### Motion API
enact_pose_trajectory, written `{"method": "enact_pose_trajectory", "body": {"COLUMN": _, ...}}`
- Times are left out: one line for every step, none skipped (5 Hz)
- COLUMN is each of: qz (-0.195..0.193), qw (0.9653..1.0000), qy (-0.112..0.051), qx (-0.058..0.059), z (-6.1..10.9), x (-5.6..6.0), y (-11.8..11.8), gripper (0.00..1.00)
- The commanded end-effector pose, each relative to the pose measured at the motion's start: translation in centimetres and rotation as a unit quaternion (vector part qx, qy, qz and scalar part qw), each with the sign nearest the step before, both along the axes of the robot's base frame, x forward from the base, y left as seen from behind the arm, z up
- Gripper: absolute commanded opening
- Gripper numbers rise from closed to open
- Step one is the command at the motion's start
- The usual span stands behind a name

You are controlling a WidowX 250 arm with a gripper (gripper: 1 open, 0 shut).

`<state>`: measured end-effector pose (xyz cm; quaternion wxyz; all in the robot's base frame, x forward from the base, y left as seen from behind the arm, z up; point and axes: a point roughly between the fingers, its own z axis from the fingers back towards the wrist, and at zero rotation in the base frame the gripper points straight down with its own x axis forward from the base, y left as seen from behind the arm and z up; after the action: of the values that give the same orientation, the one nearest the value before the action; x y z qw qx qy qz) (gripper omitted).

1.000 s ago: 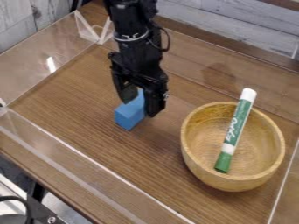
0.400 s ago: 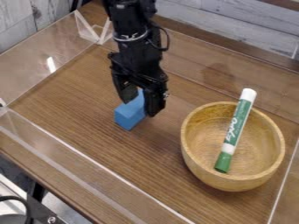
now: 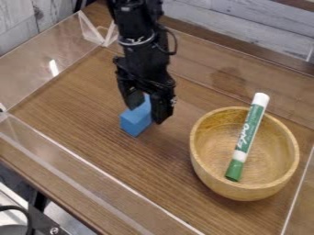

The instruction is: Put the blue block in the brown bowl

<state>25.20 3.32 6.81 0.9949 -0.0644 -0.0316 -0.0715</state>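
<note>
Change since a second ago: nothing moved; my pincer (image 3: 146, 103) stayed where it was, and the block and bowl lay as before.
Blue block (image 3: 135, 120): small bright-blue brick, plain, smooth faces, sharp square edges; it sat on the table between my two fingers, its upper end hidden behind them, its lower end sticking out toward the camera.
Pincer: black, boxy, pointed straight down; its jaws stood wide, one finger on each side of the block. Whether the fingers touched the block's sides I could not tell.
Grip: I was not lifting anything; the block rested on the wood.
Brown bowl (image 3: 282, 170): wide, shallow, round, light-brown wood with visible grain, thick rounded rim; it stood to the right of the block and well apart from my pincer.
Marker (image 3: 247, 137): green and white, long and slim, with a green cap; it leaned inside the bowl, white end propped over the far rim, cap end down in the hollow.
Table (image 3: 86, 87): dark brown wood-grain surface, slightly glossy.
Clear walls (image 3: 25, 138): see-through plastic panels fenced the table along its edges.
</note>
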Motion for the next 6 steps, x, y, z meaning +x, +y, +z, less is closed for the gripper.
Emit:
{"method": "enact_pose_trajectory", "body": {"qz": -0.001, "qw": 0.9997, "qy": -0.025, "qx": 0.003, "z": 0.6, "x": 0.5, "y": 0.5, "gripper": 1.0}}
{"method": "enact_pose_trajectory", "body": {"qz": -0.003, "qw": 0.9996, "qy": -0.027, "qx": 0.002, "z": 0.3, "x": 0.5, "y": 0.7, "gripper": 1.0}}
{"method": "enact_pose_trajectory", "body": {"qz": -0.003, "qw": 0.9996, "qy": -0.029, "qx": 0.001, "z": 0.1, "x": 0.5, "y": 0.9, "gripper": 0.0}}
{"method": "enact_pose_trajectory", "body": {"qz": -0.002, "qw": 0.9996, "qy": -0.029, "qx": 0.001, "z": 0.4, "x": 0.6, "y": 1.1, "gripper": 0.0}}
{"method": "enact_pose_trajectory", "body": {"qz": -0.002, "qw": 0.9996, "qy": -0.028, "qx": 0.003, "z": 0.8, "x": 0.7, "y": 1.3, "gripper": 0.0}}
{"method": "enact_pose_trajectory", "body": {"qz": 0.001, "qw": 0.9996, "qy": -0.029, "qx": 0.004, "z": 1.4, "x": 0.9, "y": 1.6, "gripper": 0.0}}
